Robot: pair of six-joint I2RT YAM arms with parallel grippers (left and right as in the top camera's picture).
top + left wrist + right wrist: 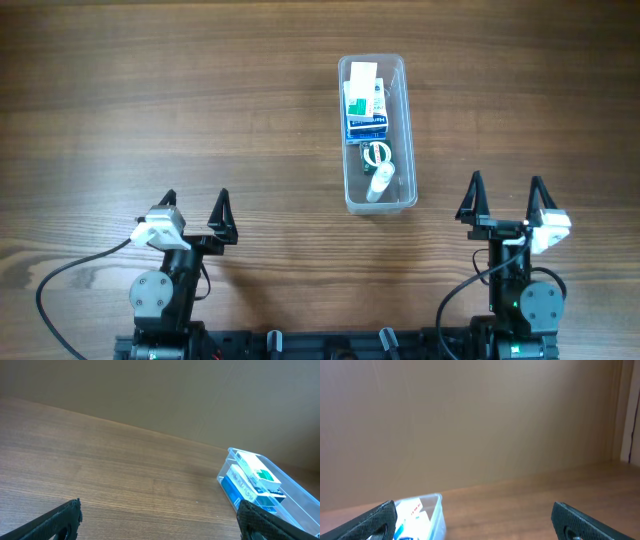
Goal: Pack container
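The container (405,120) is a clear plastic tub standing lengthwise at the middle right of the wooden table. It holds a white and green box (360,88), a blue box (367,125), a small ring-shaped item and a white tube (380,185). My left gripper (196,208) is open and empty near the front left, far from the tub. My right gripper (505,196) is open and empty at the front right. The tub shows at the right in the left wrist view (300,492) and at the lower left in the right wrist view (436,510).
The wooden table (200,100) runs across the overhead view. A plain brown wall stands behind it in both wrist views. A black cable (70,275) lies at the front left by the left arm's base.
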